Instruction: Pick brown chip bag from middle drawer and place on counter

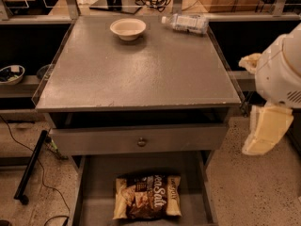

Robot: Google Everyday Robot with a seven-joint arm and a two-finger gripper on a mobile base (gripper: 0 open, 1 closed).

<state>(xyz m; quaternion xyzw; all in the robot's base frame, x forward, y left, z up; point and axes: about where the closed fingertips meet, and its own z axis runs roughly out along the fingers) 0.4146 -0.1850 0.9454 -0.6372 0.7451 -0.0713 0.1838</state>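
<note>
The brown chip bag [147, 197] lies flat on the floor of the open middle drawer [96, 187], at the bottom of the view below the counter. The counter [141, 69] is a large grey top. My gripper [261, 138] hangs at the right, beside the cabinet's right edge. It is off to the right of the drawer, higher than the bag and apart from it. Both pale yellow fingers show, one under the white arm and one at its upper left.
A white bowl [128, 28] and a lying plastic bottle [186, 22] sit at the counter's back. A grey drawer front with a round knob [141, 141] stands slightly out above the open drawer. Clear side guards [49, 67] line the counter. Cables lie on the floor at left.
</note>
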